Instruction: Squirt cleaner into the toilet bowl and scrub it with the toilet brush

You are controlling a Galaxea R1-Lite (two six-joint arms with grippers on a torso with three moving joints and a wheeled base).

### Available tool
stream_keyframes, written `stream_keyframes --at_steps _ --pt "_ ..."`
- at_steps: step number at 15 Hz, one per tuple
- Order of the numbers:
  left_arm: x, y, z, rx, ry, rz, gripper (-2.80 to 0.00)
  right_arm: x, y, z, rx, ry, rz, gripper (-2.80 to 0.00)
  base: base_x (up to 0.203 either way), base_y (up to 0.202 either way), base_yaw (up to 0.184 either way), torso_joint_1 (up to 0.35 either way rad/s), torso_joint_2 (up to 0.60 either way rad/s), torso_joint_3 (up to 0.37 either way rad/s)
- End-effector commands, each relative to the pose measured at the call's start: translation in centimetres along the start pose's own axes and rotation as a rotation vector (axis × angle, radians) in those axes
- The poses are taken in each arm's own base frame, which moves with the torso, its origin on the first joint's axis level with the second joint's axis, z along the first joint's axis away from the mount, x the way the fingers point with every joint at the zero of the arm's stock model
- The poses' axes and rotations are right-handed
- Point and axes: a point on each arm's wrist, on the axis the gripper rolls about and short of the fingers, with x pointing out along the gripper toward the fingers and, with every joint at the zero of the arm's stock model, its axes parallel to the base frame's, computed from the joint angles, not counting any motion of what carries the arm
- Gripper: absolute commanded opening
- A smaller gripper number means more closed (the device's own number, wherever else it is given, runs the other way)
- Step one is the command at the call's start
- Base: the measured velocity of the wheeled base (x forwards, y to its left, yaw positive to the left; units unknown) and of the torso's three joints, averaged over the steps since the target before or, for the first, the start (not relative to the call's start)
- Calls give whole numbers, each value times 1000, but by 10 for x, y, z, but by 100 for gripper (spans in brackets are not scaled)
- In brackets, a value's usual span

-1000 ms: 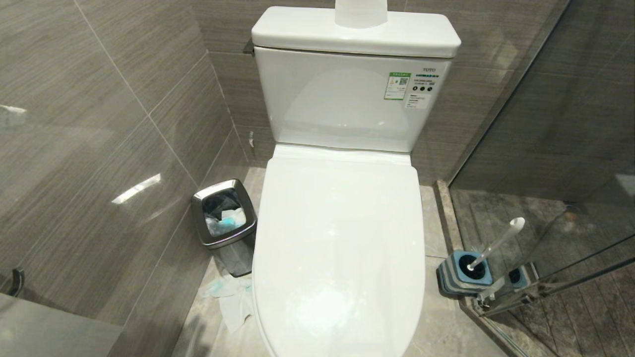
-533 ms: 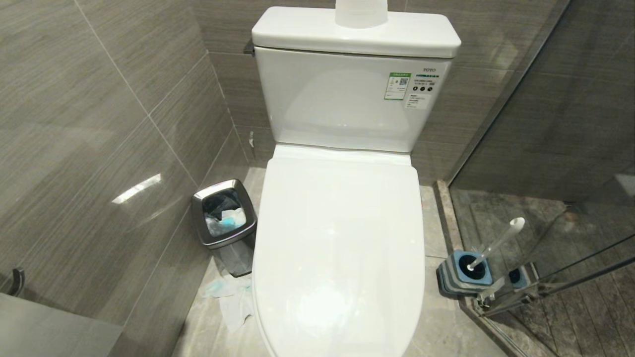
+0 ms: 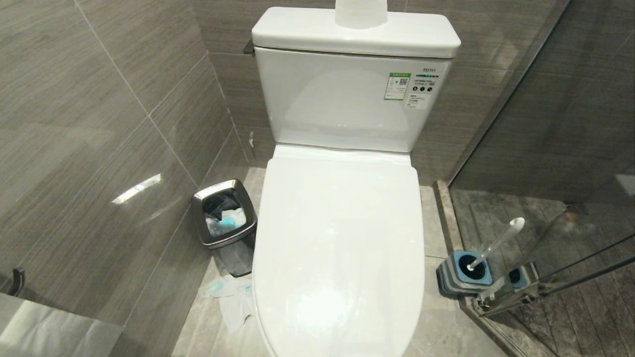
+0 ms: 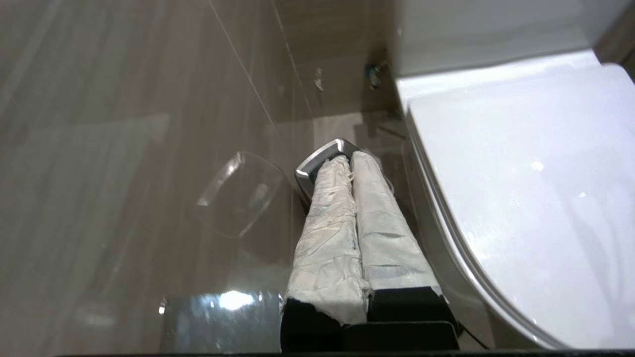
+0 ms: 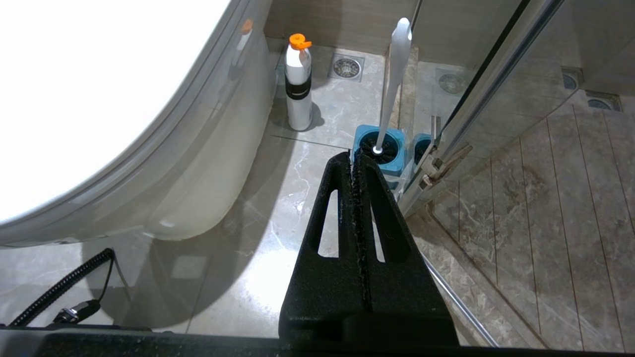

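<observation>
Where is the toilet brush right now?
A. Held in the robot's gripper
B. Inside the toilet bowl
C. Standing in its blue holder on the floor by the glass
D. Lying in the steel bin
C. The toilet brush stands in its blue-topped holder on the floor beside the glass, its white handle leaning; the lid is down on the toilet and neither gripper holds the brush.
</observation>
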Motion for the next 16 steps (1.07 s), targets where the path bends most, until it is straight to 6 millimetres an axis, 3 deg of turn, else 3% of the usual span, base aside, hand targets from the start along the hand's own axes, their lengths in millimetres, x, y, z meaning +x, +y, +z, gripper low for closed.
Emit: stream_keyframes --at_steps 1,5,9,14,16 --pt "-35 -12 -32 4 -18 -26 -280 0 0 0 0 2 0 -280 0 0 0 0 0 0" --pt "-65 -27 -87 -14 -5 -65 -280 0 0 0 0 1 0 -280 0 0 0 0 0 0" --pt "-102 -41 -125 -13 -100 -80 -280 0 0 0 0 1 0 -280 0 0 0 0 0 0" --pt "-145 -51 -151 22 -310 -5 -280 0 0 0 1 2 0 -280 0 0 0 0 0 0" --pt "-135 -49 -151 26 -370 36 -280 0 0 0 0 0 0 -280 0 0 0 0 0 0"
